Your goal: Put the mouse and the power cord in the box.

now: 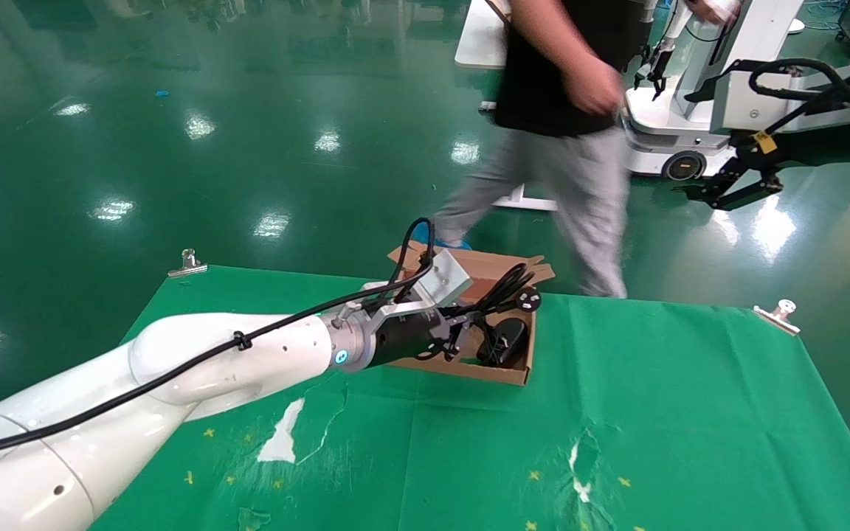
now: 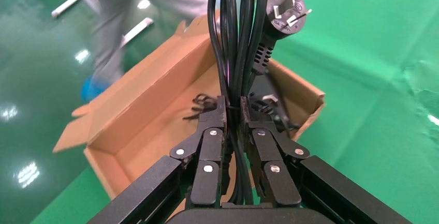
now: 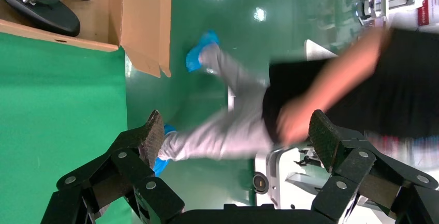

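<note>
**A:** What's on head cam?

**B:** My left gripper (image 1: 458,335) is over the box (image 1: 502,369) at the far edge of the green table (image 1: 654,413). The cord (image 1: 502,291) sticks up from it, and the mouse (image 1: 502,341) lies inside the box. The right gripper (image 1: 727,188) is parked out past the table's far right. A person (image 1: 558,140) walks behind.

**A:** Left wrist?

**B:** The jaws are clamped on the cord (image 2: 235,53) bundle; its three-pin plug (image 2: 287,9) juts above the box (image 2: 140,105).

**A:** Right wrist?

**B:** My right gripper (image 3: 235,136) has its jaws wide apart, nothing between them, hanging over the floor. The box (image 3: 140,22) shows far off, with the mouse (image 3: 46,14) inside it.
</note>
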Motion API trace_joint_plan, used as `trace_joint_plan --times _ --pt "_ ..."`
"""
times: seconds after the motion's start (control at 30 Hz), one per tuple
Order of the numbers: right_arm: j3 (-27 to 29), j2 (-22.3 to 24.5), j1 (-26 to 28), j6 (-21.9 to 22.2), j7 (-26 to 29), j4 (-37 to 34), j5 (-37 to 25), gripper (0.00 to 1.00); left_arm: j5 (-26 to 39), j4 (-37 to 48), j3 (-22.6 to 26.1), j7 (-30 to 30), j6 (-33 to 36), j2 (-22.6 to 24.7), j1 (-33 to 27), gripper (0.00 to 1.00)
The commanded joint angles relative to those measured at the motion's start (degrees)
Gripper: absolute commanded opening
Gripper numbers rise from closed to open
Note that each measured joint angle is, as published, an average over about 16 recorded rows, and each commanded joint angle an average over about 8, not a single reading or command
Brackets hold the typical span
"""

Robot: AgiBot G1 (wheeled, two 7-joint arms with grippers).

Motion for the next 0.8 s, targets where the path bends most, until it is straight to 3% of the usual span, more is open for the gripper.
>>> trace_joint_plan --times 0.03,0.07,0.3,0.33,0.8 --pt "-0.03 0.11 -0.1 0.04 0.28 0.39 -0.04 1.0 -0.91 0.09 0.81 -0.38 -1.21 0.0 0.06 0.01" --pt "-0.04 0.17 -0.15 0.05 0.4 0.57 -0.06 1.0 -1.23 0.15 1.12 -0.43 -1.64 0.0 0.01 0.05" --pt "-0.13 0.45 -0.28 0.07 0.94 1.4 -0.19 1.0 -2.63 0.32 2.71 -0.44 -3.62 -0.05 -0.08 0.91" --pt "-0.14 0.47 -0.28 0.07 0.97 1.45 -0.2 1.0 -2.72 0.36 2.81 -0.45 -3.76 -0.06 -0.07 0.99" --pt "-0.12 0.44 -0.36 0.12 0.91 1.37 -0.15 1.0 -2.45 0.26 2.32 -0.37 -3.18 -0.12 -0.1 1.0"
